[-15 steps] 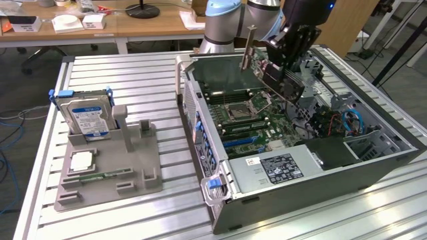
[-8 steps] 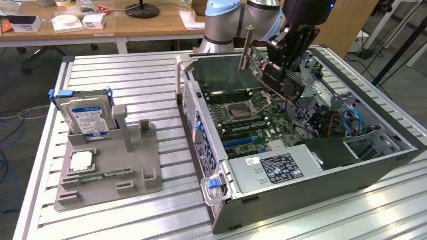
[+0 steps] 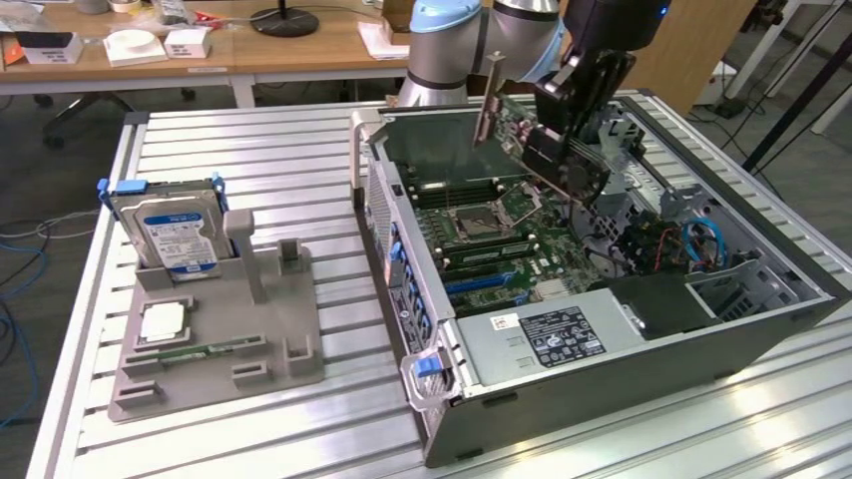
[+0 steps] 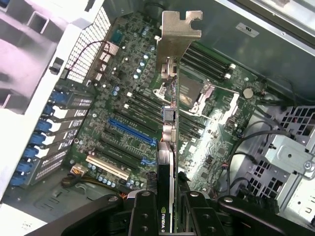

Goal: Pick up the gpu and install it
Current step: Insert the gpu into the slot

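Note:
The gpu [image 3: 549, 160] hangs tilted in the air over the open computer case [image 3: 600, 329], its silvery end bracket [image 3: 490, 95] pointing up toward the exterior view's left. My gripper [image 3: 576, 118] is shut on the card's upper edge. In the wrist view the gpu [image 4: 167, 147] appears edge-on between my two black fingers [image 4: 145, 216], with the bracket [image 4: 178, 32] at its far end. It floats above the motherboard [image 4: 123, 88], roughly over the area between the blue expansion slot [image 4: 132, 132] and the CPU socket [image 4: 189, 93], and is clear of the board.
A grey holder tray [image 3: 213, 339] at the exterior view's left carries a silver hard drive with a blue label [image 3: 171, 228], a CPU chip [image 3: 160, 321] and a green memory stick [image 3: 200, 351]. Cables and a drive cage [image 4: 290, 157] crowd the case's right end. Desks stand behind.

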Controlling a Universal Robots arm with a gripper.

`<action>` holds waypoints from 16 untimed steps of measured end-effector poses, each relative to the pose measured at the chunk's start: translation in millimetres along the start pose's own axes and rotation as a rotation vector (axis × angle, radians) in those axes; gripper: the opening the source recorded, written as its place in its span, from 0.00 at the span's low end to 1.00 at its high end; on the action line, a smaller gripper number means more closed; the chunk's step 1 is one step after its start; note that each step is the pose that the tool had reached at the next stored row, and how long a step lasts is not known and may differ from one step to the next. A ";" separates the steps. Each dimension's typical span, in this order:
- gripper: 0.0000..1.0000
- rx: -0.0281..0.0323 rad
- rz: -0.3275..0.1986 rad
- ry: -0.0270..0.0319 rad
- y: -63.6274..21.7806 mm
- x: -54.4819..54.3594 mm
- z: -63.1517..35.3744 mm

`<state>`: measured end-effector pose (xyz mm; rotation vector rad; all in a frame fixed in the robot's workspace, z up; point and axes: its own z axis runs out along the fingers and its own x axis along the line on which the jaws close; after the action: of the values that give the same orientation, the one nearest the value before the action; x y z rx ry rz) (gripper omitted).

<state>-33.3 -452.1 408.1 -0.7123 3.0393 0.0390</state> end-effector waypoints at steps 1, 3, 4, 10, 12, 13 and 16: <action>0.26 -0.0001 -0.006 0.0002 0.0 0.0 0.0; 0.26 -0.0004 -0.019 0.0004 0.0 0.0 0.0; 0.26 -0.0006 -0.025 0.0005 0.0 0.0 0.0; 0.26 -0.0015 -0.059 0.0012 0.0 0.0 0.0; 0.26 -0.0017 -0.070 0.0014 0.0 0.0 0.0; 0.26 -0.0019 -0.076 0.0015 0.0 0.0 0.0; 0.26 -0.0023 -0.092 0.0019 0.0 0.0 0.0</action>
<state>-33.3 -452.1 408.1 -0.8524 3.0042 0.0404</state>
